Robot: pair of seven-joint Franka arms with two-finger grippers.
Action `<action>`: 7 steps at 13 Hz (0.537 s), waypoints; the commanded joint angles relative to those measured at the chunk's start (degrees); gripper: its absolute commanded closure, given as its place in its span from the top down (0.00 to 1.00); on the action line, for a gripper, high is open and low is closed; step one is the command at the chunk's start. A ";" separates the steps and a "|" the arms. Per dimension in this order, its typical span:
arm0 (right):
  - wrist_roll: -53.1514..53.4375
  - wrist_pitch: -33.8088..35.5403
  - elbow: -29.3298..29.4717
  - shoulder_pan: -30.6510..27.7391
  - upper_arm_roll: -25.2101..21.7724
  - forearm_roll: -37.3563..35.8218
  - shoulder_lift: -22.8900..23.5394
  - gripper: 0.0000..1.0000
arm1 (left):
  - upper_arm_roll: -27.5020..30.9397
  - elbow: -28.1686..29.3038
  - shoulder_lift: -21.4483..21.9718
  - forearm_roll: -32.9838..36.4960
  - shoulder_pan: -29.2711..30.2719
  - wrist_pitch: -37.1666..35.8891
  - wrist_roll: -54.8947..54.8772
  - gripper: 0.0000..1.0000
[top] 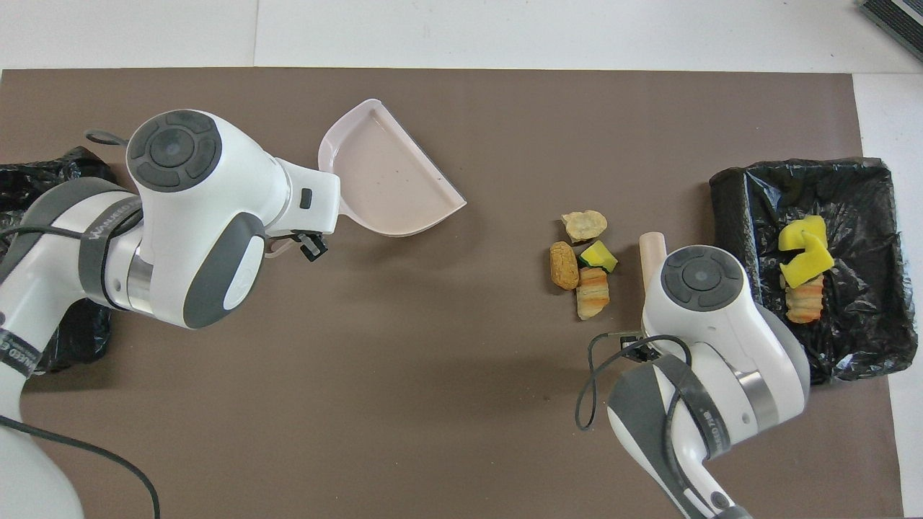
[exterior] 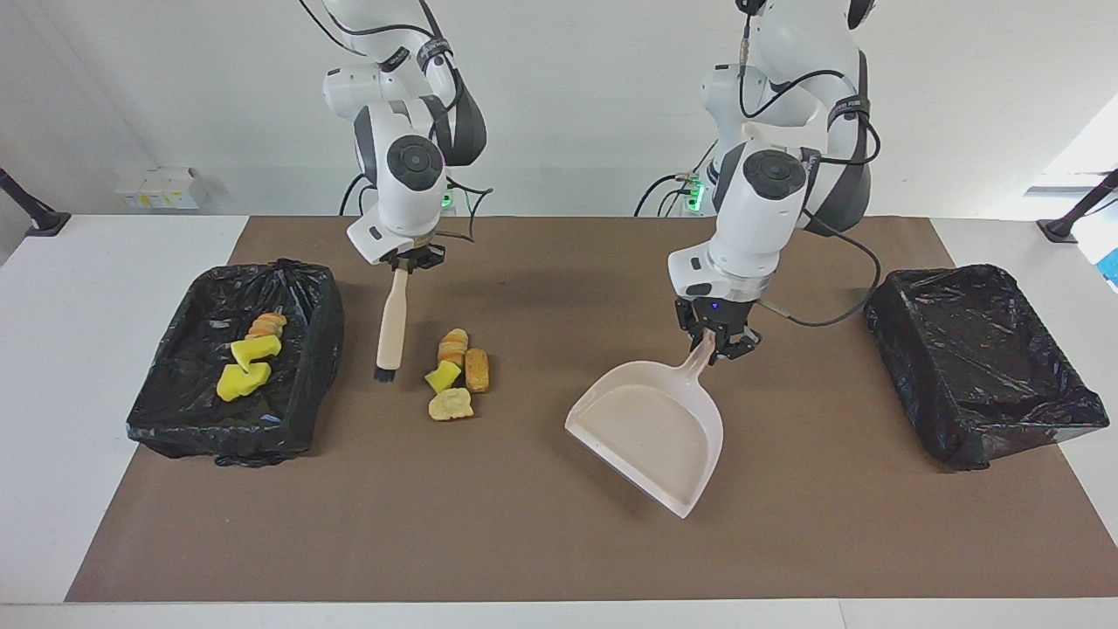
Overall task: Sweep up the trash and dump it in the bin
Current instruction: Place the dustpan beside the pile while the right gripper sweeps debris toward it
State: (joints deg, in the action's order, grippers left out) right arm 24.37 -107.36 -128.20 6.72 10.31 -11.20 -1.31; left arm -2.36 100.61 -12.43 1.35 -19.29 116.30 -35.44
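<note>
brush (top: 651, 249): overhead, mostly under the right arm
empty bin (top: 43, 187): overhead, covered by the left arm, cut by the edge

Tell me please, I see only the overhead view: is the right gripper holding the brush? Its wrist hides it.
Observer: Yes. The right gripper is shut on the end of the brush handle.
Operator: Is the brush upright?
Observer: No, nearly level, black bristles down, beside the trash.
Operator: And the left gripper?
Observer: The left gripper is shut on the dustpan handle; the pan is tilted.
</note>
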 commanded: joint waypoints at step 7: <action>6.38 -10.51 4.26 3.47 0.76 15.84 10.18 0.00 | -0.37 4.85 0.05 0.67 -0.66 0.33 -22.74 0.00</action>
State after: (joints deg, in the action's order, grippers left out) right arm 28.71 -117.29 -126.60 8.61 10.74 0.77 5.86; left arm -2.76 104.06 -12.38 1.36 -19.11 115.07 -57.11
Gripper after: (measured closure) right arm 0.740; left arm 0.670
